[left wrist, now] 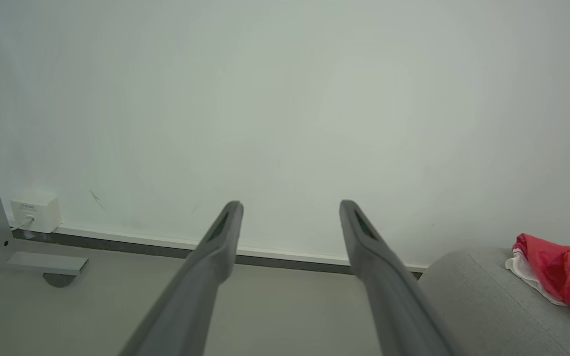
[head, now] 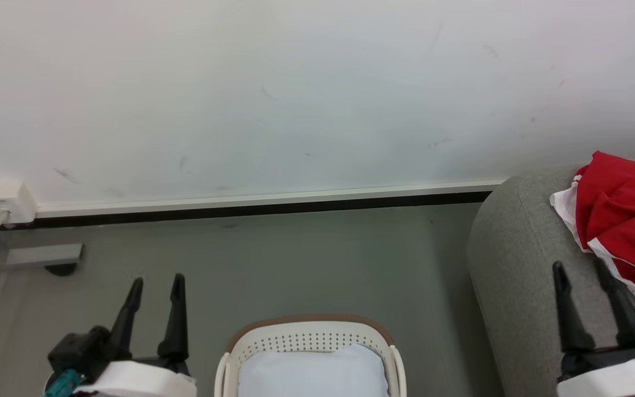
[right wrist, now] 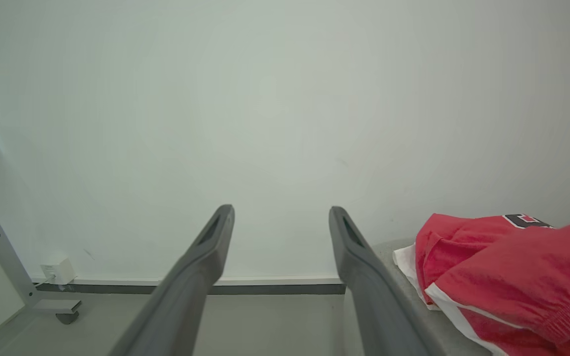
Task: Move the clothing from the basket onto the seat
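Note:
The red clothing (head: pixel 626 220) with white trim lies heaped on the grey seat (head: pixel 516 259) at the right; black-and-white lettering shows on it (right wrist: pixel 525 220). The clothing (left wrist: pixel 562 277) also lies on the seat (left wrist: pixel 473 296) in the left wrist view. The cream basket (head: pixel 311 336) with a brown rim stands at the bottom centre, holding a pale blue-white cushion-like pad (head: pixel 312 372). My left gripper (head: pixel 155 280) hangs open over the floor, left of the basket. My right gripper (head: pixel 580 266) is open above the seat, just left of the clothing, holding nothing.
A white wall with a baseboard (head: pixel 268 201) runs across the back. A white socket box (head: pixel 6 201) and a grey metal frame leg with a caster (head: pixel 42 256) stand at the far left. Grey floor (head: pixel 323 259) lies between the basket and the wall.

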Available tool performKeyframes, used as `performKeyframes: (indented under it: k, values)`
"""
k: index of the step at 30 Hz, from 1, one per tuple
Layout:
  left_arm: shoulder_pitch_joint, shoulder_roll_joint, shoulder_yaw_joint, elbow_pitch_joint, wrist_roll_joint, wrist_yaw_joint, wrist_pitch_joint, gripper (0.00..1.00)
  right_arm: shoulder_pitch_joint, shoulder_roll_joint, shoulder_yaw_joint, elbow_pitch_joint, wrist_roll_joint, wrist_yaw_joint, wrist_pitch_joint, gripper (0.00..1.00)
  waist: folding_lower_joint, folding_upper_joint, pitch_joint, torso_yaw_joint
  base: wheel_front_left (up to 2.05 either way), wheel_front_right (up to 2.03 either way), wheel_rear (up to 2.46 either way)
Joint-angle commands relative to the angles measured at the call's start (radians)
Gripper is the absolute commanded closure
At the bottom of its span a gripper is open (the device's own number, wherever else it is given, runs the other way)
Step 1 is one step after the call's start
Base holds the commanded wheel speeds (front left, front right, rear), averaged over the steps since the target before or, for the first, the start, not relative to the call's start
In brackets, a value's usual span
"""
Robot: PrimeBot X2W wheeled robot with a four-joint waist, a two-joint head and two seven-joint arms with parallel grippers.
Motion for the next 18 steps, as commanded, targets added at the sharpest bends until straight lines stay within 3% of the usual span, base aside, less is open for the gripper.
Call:
performKeyframes:
  k: [1,8,18]
  values:
    - [0.016,-0.002,0.006,-0.001,0.014,-0.004,-0.001,0.00,0.011,0.002,-0.005,-0.008,-0.009,-0.002,-0.003,0.00,0.0001,-0.0001,0.001,-0.002,0.00,0.00,0.00]
    - [0.049,-0.050,0.066,0.034,0.097,-0.048,-0.001,0.00,0.076,0.095,-0.009,-0.040,-0.082,-0.002,-0.003,0.00,0.0001,-0.0001,0.002,-0.013,0.00,0.00,0.00]
    - [0.034,-0.077,0.100,0.048,0.150,-0.073,-0.001,0.00,0.051,0.111,0.002,-0.038,-0.090,-0.002,-0.003,0.00,0.0001,-0.0001,0.005,-0.014,0.00,0.00,0.00]
